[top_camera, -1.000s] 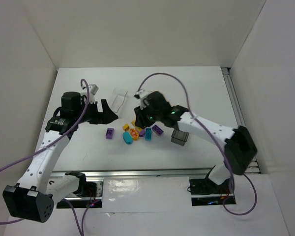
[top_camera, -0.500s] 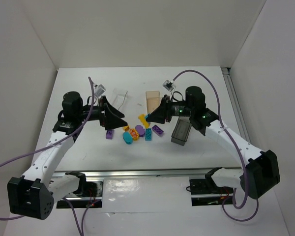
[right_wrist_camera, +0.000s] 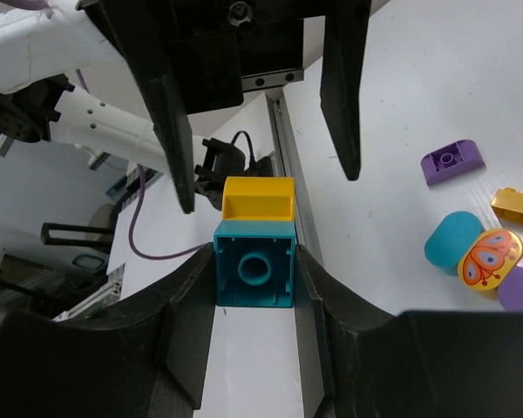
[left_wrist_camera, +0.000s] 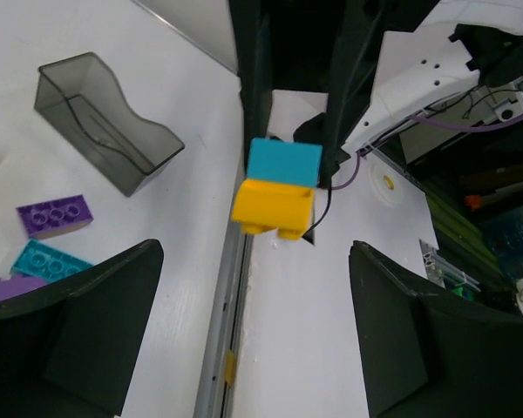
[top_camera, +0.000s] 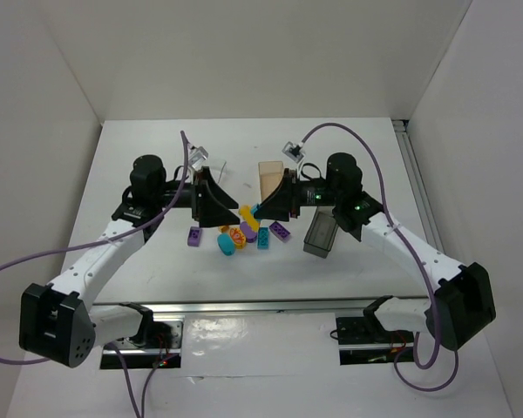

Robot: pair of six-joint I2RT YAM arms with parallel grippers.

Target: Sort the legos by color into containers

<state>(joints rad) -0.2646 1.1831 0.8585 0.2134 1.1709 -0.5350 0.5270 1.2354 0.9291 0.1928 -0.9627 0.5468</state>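
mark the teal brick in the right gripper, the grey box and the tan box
teal brick (right_wrist_camera: 254, 275), right wrist view, face with the round hole
dark grey box (left_wrist_camera: 154, 150), left wrist view, outer wall
tan box (top_camera: 271, 179), top view, visible side

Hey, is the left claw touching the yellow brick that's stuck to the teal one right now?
Apart. The left wrist view shows the left claw open, a clear gap between each finger and the yellow brick joined to the teal brick.

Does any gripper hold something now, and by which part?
The right gripper clamps the teal brick by its two sides; a yellow brick sits on it. The left gripper holds nothing.
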